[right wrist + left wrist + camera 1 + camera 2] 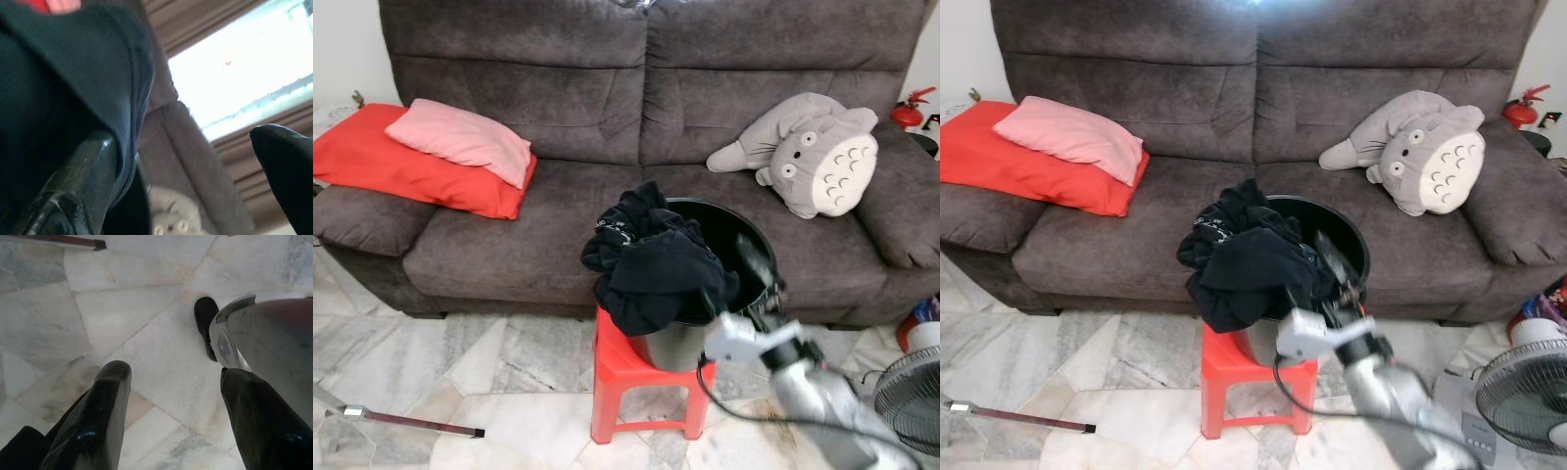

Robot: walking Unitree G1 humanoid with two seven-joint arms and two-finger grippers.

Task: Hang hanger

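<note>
Two eye views first. R gripper (729,279) is reaching over the rim of a black bucket (749,230), which is sitting on a red plastic stool (617,377) on the marble floor (509,362) in front of a dark brown sofa (558,230). Its fingers are standing apart, released, gripping nothing. A heap of black clothes (651,264) is spilling out of the bucket's left side, and the gripper is sitting just beside that heap, on its right. Can't tell a hanger among the fabric. On the sofa, a pink pillow (460,137) is lying on a red cushion (372,162) at the left end, and a grey Totoro plush (813,152) is leaning at the right end. A fan (911,397) is standing at the lower right, a red fire extinguisher (909,113) behind the sofa arm, and a thin dark stick (411,423) is lying on the floor at the lower left.

L wrist view: L gripper (171,421) is hanging over the marble tiles, fingers (98,416) wide apart, nothing between them. The robot's black foot (205,328) is showing beside its silver leg.

R wrist view: one finger (83,181) is pressing against the black garment, w/ the other finger well apart from it. Bright window (244,73) is glowing behind.
</note>
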